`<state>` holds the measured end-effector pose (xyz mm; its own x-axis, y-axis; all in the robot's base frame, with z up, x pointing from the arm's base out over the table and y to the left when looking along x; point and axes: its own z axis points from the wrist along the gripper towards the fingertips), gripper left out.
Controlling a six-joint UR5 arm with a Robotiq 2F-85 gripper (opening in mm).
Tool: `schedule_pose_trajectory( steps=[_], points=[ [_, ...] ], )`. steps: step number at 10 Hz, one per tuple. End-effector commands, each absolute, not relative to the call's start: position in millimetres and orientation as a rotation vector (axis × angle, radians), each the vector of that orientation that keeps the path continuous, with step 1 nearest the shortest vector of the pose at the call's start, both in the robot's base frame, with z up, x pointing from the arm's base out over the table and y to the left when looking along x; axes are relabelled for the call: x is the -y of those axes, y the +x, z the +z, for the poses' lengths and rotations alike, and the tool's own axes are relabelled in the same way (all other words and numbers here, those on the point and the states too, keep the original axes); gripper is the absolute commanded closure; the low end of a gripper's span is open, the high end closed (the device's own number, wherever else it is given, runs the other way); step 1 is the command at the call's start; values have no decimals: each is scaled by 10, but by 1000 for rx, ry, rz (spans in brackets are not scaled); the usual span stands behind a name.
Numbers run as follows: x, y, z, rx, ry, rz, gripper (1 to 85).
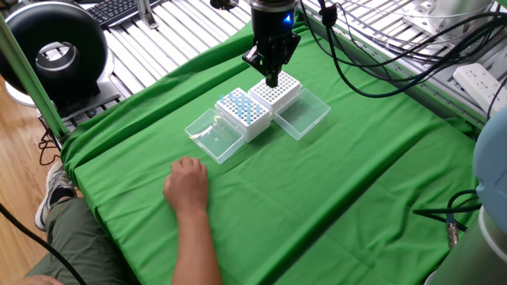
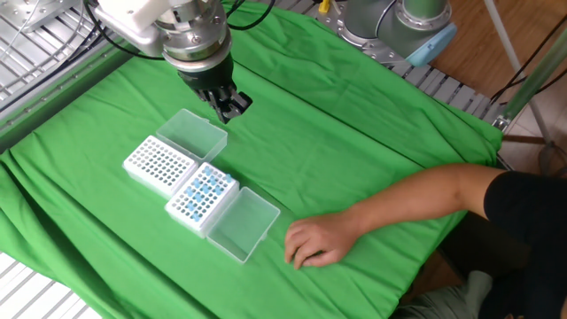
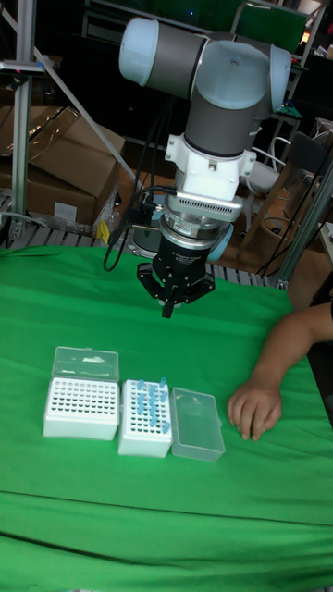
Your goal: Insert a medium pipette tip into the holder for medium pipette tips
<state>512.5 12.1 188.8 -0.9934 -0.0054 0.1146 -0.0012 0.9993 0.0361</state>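
Two pipette tip racks stand side by side on the green cloth. The white rack [image 1: 277,89] [image 2: 159,164] [image 3: 81,405] shows rows of empty holes. The other rack [image 1: 244,109] [image 2: 204,197] [image 3: 146,416] carries several blue tips. Both have clear lids folded open. I cannot tell which one is the holder for medium tips. My gripper [image 1: 272,79] [image 2: 232,108] [image 3: 167,310] hangs above the cloth just behind the white rack's lid [image 2: 190,133]. Its fingers are shut, and no tip shows between them.
A person's hand [image 1: 188,184] [image 2: 314,239] [image 3: 254,407] rests flat on the cloth near the blue-tip rack's open lid [image 2: 244,223]. Cables and metal rollers border the table's far edges. A black fan [image 1: 51,51] stands off the left corner.
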Motion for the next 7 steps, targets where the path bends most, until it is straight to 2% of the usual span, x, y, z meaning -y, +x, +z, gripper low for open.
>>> schedule_pose_trajectory(
  steps=[1, 3, 5, 7],
  points=[
    [-79, 5181, 1892, 3057, 72, -42, 843],
    [-202, 5208, 1890, 3063, 178, -114, 670],
    [-336, 5231, 1874, 3067, 186, -194, 623],
    [-380, 5294, 1783, 3076, 217, -208, 590]
  ],
)
